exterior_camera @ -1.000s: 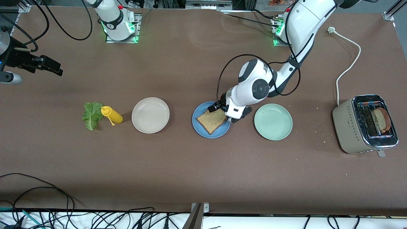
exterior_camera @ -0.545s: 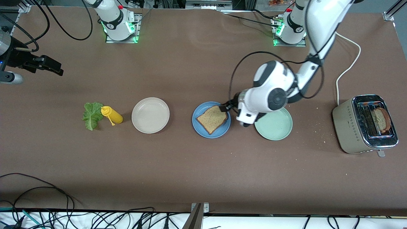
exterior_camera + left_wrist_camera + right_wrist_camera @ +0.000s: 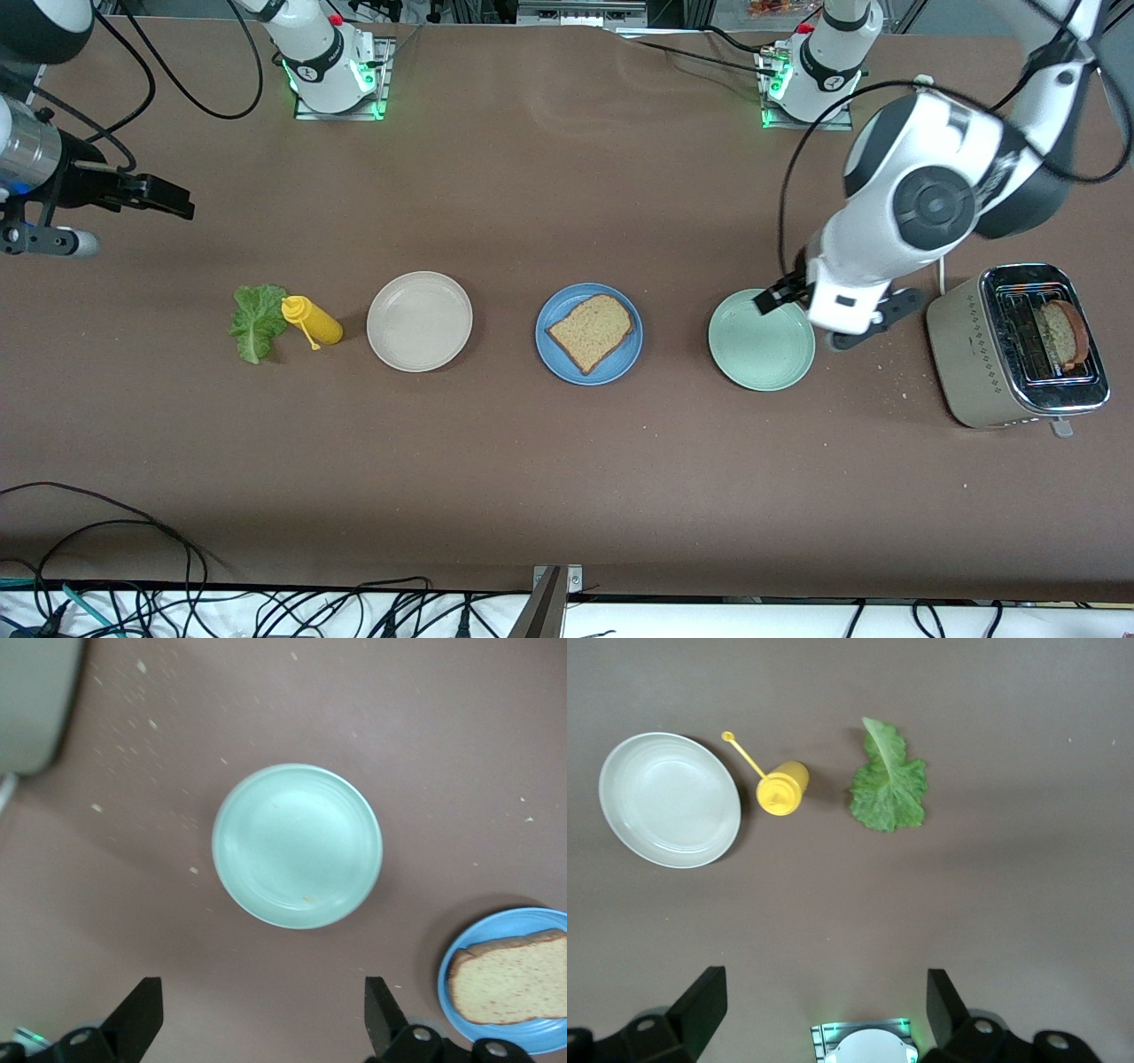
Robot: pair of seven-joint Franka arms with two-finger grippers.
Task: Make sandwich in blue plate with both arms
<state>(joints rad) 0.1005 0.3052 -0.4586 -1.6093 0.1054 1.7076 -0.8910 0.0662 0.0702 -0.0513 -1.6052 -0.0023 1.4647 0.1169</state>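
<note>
A brown speckled toast slice (image 3: 591,331) lies flat on the blue plate (image 3: 554,354), also seen in the left wrist view as toast (image 3: 507,983) on the plate (image 3: 532,920). The lettuce leaf (image 3: 257,321) lies on the table toward the right arm's end, and shows again (image 3: 889,788) in the right wrist view. My left gripper (image 3: 808,321) hangs open and empty over the table at the pale green plate (image 3: 761,350). My right gripper (image 3: 151,195) is open and empty, high over the right arm's end of the table.
A second toast slice (image 3: 1063,335) stands in a toaster slot. A yellow bottle (image 3: 312,321) lies beside the lettuce, with a beige plate (image 3: 419,321) next to it. The toaster's white cord (image 3: 970,177) runs toward the left arm's base. Crumbs dot the table near the toaster.
My left gripper has lifted off the blue plate and swung toward the toaster, as far as the green plate; the toast stays on the blue plate. The right gripper shifted slightly.
</note>
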